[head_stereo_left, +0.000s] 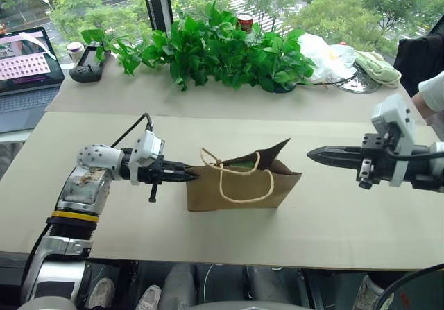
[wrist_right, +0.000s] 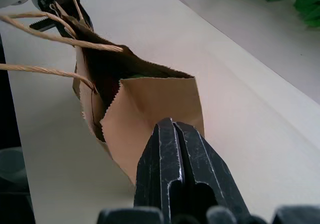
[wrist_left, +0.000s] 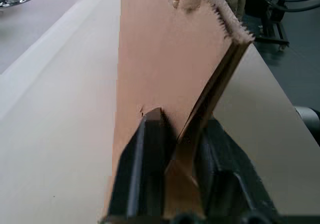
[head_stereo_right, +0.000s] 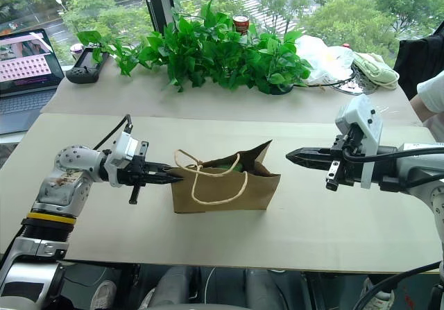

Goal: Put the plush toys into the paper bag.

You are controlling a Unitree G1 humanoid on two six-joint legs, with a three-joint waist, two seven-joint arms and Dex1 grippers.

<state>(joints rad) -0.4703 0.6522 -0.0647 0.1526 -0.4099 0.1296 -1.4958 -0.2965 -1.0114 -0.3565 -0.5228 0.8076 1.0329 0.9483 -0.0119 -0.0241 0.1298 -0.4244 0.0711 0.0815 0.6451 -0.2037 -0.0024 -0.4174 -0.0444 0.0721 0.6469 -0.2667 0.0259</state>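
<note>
The brown paper bag stands upright in the middle of the table, mouth open and cord handles drooping over its front. Inside the mouth shows a bit of green, a plush toy; the red one is hidden. My left gripper is at the bag's left edge. In the left wrist view its fingers stand slightly apart, with the bag's side fold between them. My right gripper hovers to the right of the bag, pointing at it with a gap between. It is shut and empty, as the right wrist view shows.
Leafy plants line the back, with a can behind them. A laptop and controller lie at the back left. At the back right are a white plastic bag and a pale green cloth. A person's sleeve is at the right edge.
</note>
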